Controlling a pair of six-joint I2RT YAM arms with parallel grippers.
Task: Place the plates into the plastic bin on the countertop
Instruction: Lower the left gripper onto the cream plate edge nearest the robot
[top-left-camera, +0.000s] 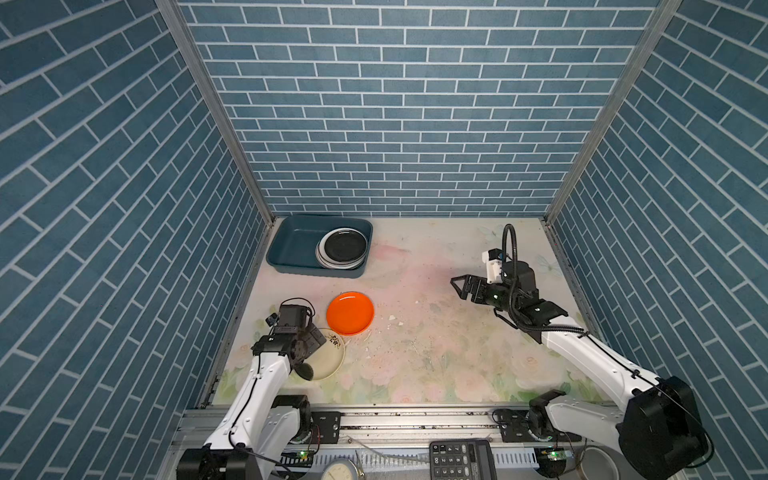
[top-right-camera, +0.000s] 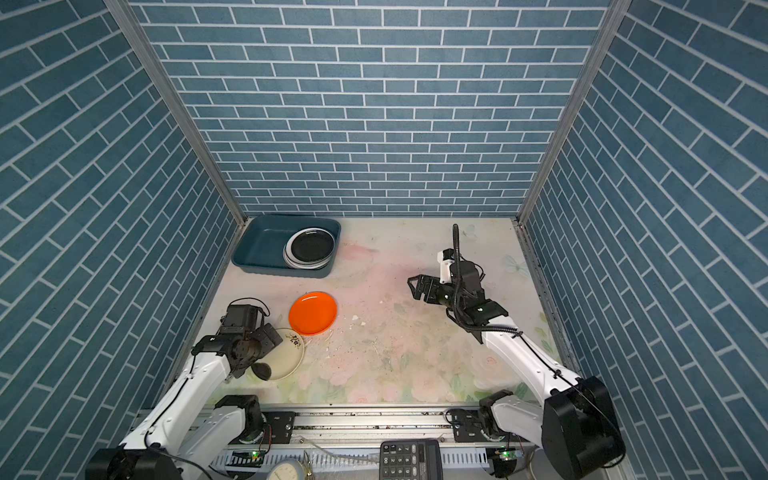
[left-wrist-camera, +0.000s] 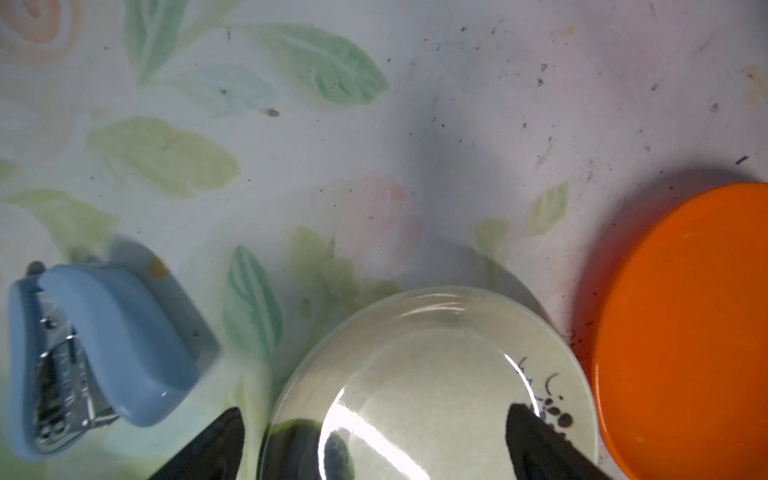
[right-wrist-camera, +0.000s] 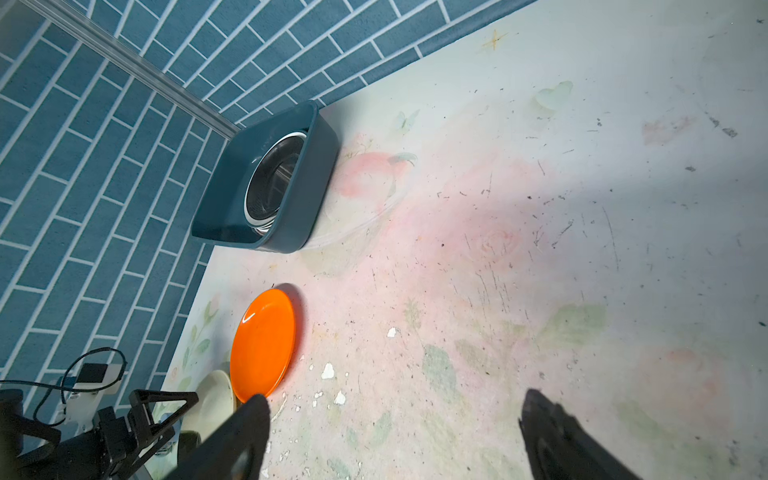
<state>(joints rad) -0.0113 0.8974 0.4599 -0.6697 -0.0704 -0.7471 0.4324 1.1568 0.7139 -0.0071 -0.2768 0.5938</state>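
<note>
Plate stack (top-left-camera: 345, 246) in plastic bin (top-left-camera: 293, 245), 11 o'clock. Orange plate (top-left-camera: 350, 313) and cream plate (top-left-camera: 331, 359) remain, 8 o'clock. My left gripper (left-wrist-camera: 374, 413) and right gripper (top-left-camera: 457, 286) are wide, empty.

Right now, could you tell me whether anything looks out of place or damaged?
Yes: a blue stapler lies on the countertop near the cream plate, odd among dishes. Small white flecks dot the surface near the orange plate: chips or worn print, I cannot tell.

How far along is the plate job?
Done: a stack of plates, black on top, sits in the plastic bin. In hand: the open left pincer is over the cream plate, not closed. Left: that and the orange plate on the countertop; right pincer open, empty.
</note>
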